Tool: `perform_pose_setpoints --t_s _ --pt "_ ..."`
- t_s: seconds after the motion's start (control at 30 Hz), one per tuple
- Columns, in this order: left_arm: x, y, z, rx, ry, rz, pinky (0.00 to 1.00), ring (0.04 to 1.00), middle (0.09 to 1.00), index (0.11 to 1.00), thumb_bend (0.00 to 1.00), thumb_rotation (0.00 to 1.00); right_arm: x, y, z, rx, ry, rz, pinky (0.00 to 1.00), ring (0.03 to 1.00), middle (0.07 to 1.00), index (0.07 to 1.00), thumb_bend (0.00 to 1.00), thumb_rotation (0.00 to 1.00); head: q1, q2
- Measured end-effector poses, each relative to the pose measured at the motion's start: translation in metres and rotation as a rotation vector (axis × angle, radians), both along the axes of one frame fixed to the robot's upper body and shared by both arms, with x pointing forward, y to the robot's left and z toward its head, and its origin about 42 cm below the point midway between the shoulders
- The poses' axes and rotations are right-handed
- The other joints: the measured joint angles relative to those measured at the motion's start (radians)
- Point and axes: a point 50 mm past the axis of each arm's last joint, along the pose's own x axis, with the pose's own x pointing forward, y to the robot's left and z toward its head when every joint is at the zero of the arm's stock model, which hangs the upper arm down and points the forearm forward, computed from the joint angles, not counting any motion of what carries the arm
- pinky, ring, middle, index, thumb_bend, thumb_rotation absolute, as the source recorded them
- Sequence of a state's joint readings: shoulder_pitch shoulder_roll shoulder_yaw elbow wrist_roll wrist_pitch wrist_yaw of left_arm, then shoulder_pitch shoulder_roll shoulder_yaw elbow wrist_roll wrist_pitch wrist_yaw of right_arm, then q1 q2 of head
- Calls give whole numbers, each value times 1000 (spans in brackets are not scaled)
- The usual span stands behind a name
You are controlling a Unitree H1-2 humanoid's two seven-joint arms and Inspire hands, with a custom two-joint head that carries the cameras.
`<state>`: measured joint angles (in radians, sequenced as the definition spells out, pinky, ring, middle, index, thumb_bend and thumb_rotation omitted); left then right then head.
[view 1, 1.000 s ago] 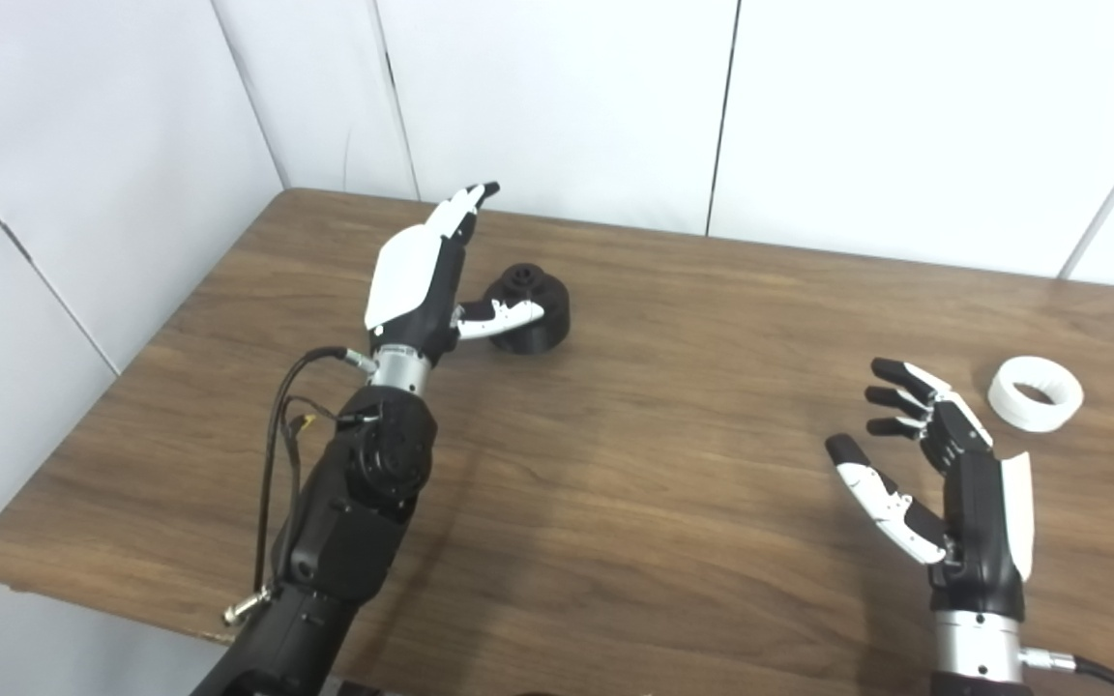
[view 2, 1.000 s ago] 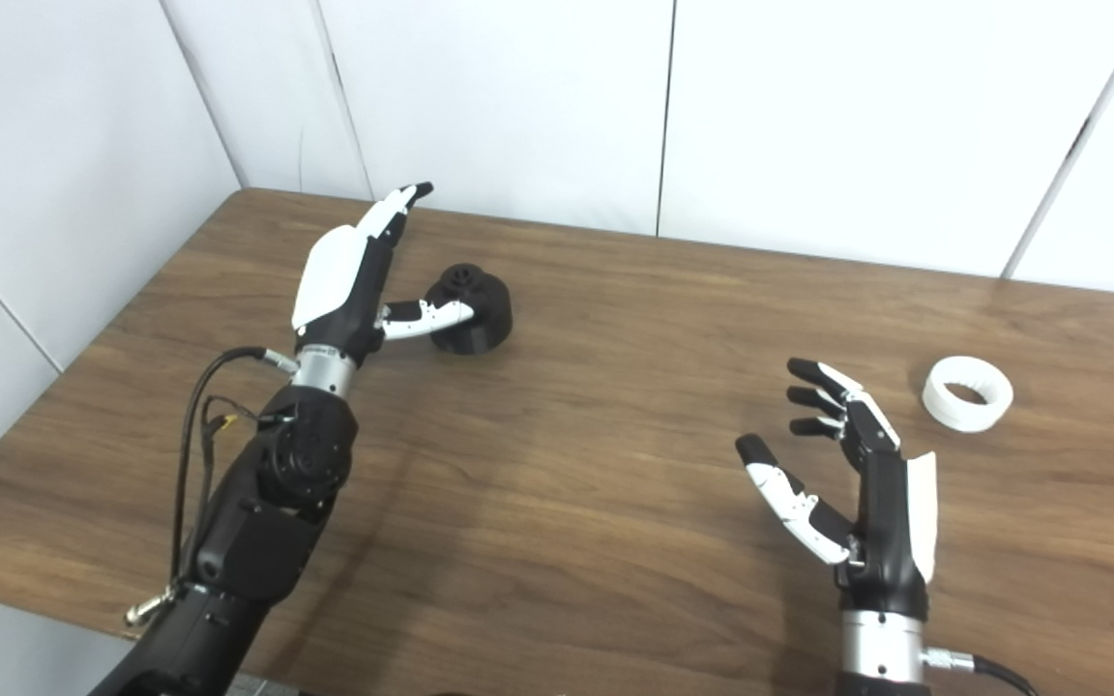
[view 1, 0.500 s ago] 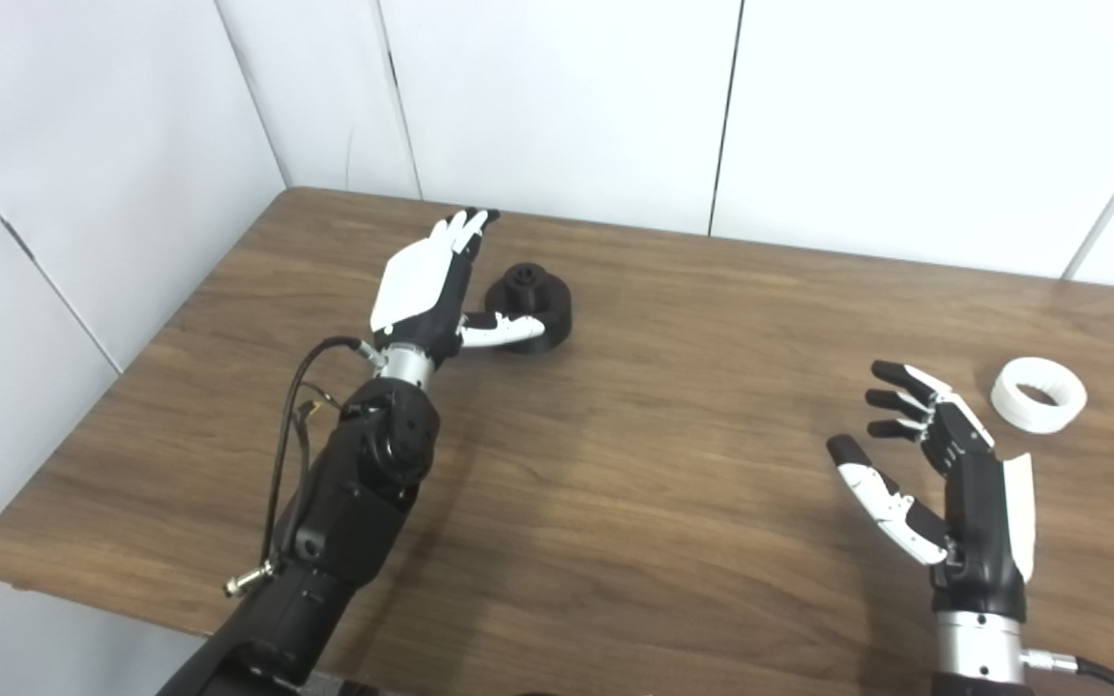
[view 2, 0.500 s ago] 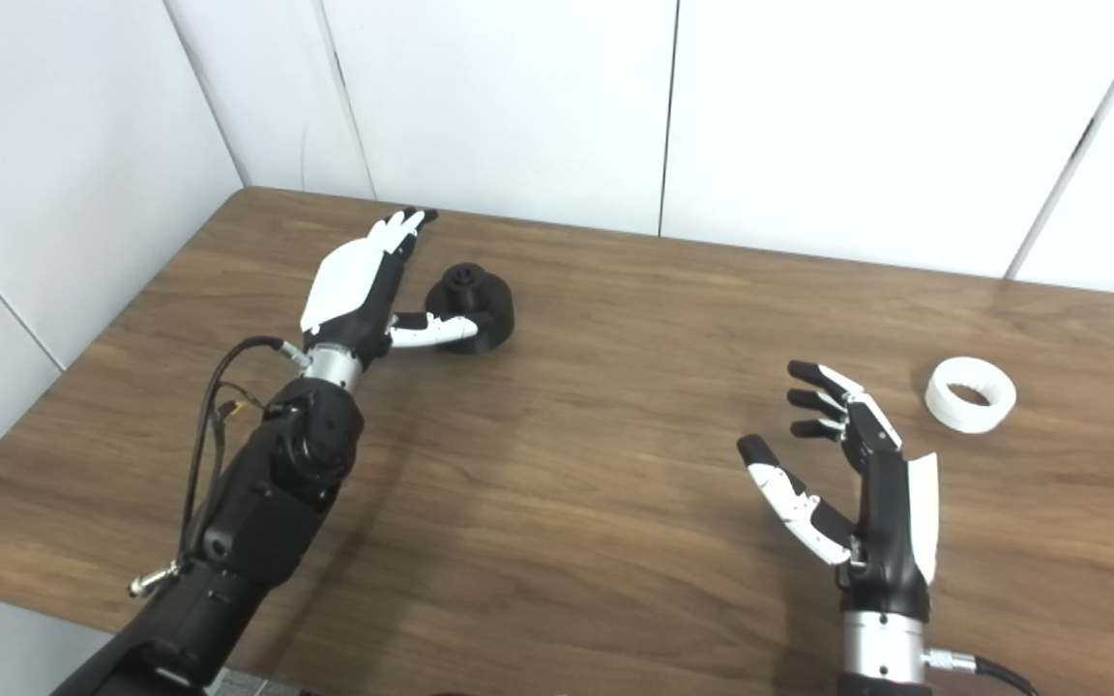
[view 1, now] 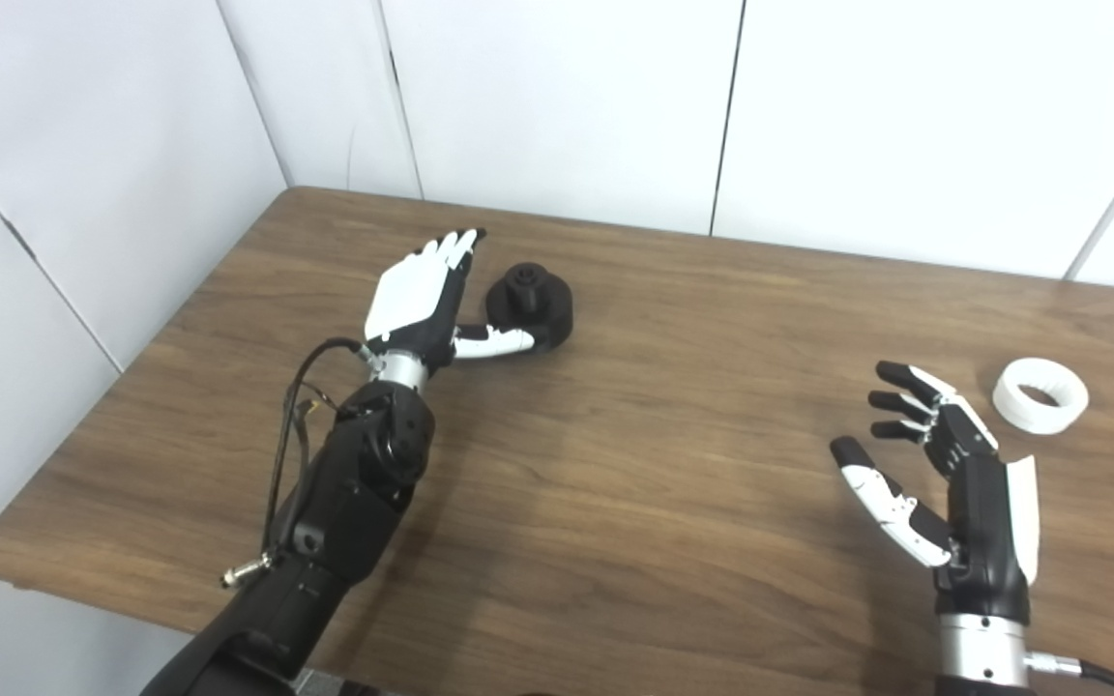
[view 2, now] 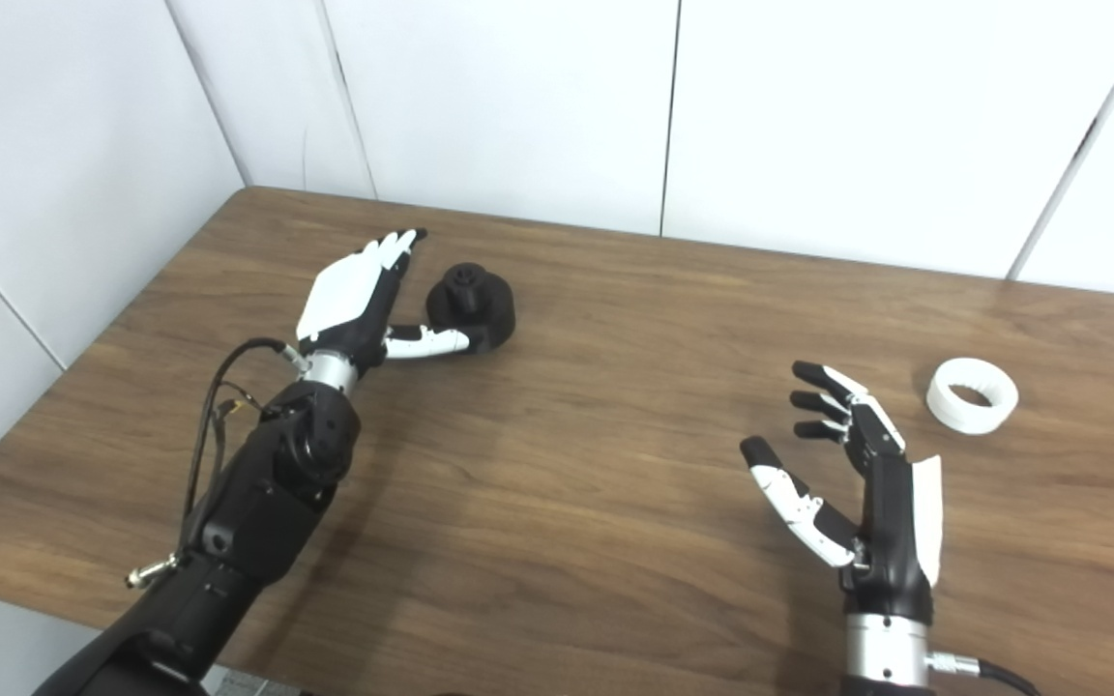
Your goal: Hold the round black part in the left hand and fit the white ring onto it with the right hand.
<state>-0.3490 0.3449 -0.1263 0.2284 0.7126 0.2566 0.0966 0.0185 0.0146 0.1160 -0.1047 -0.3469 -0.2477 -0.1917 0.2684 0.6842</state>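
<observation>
Both hands empty, fingers spread: your left hand (view 1: 419, 300) beside the black part (view 1: 532, 304) could knock it rightward before closing.

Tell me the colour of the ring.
The ring is plain white, clearest in the left eye view, lying on the brown table.

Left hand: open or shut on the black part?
Open: the left hand has fingers extended beside the black part, thumb in front, not closed around it.
</observation>
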Motion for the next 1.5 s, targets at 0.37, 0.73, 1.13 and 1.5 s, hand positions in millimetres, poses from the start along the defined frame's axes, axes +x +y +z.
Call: perform_pose_setpoints --t_s 0.37,0.73,1.13,1.5 --pt "5 -5 -10 45 62 5 995 1000 1000 931 1000 562 -1 -2 0 -10 10 -8 603 717 778 743 641 414 -5 6" --pt "11 -2 -19 56 101 15 1000 1000 1000 917 1000 551 -2 -3 0 -17 16 -4 598 712 779 745 641 431 -8 9" --pt "22 -5 -20 13 42 7 1000 1000 1000 756 978 392 -3 -5 0 -22 18 -5 596 707 774 743 641 420 -8 14" --pt "25 -8 -22 -44 -33 -19 1000 1000 1000 706 963 345 -4 -6 0 -25 24 -13 593 709 774 742 634 413 -9 20"
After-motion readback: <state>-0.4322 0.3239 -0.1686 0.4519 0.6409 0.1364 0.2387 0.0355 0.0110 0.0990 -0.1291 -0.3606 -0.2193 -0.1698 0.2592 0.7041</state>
